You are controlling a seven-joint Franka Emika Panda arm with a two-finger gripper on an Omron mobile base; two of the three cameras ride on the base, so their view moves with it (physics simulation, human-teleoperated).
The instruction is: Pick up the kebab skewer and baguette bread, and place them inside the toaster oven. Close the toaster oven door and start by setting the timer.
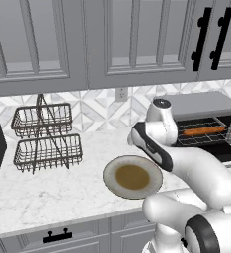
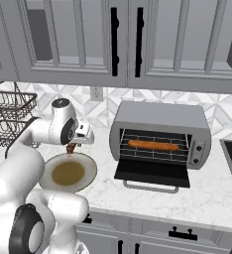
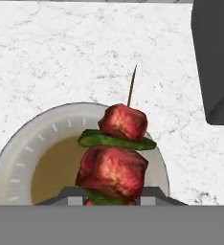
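Claw (image 3: 112, 198) nearly closed, clamping kebab skewer (image 3: 115, 153), lifted above plate (image 3: 18, 153); baguette bread (image 2: 153, 145) on toaster oven (image 2: 160, 116) rack.

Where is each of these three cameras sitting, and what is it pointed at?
Left base view: behind the arm's left, facing the counter; white arm lower right, plate, wire baskets.
Right base view: behind its right, facing the toaster oven with baguette bread inside; arm lower left.
Hand view: on the hand, looking down at the kebab skewer in the gripper.
Both base views share plate, oven, loaf.
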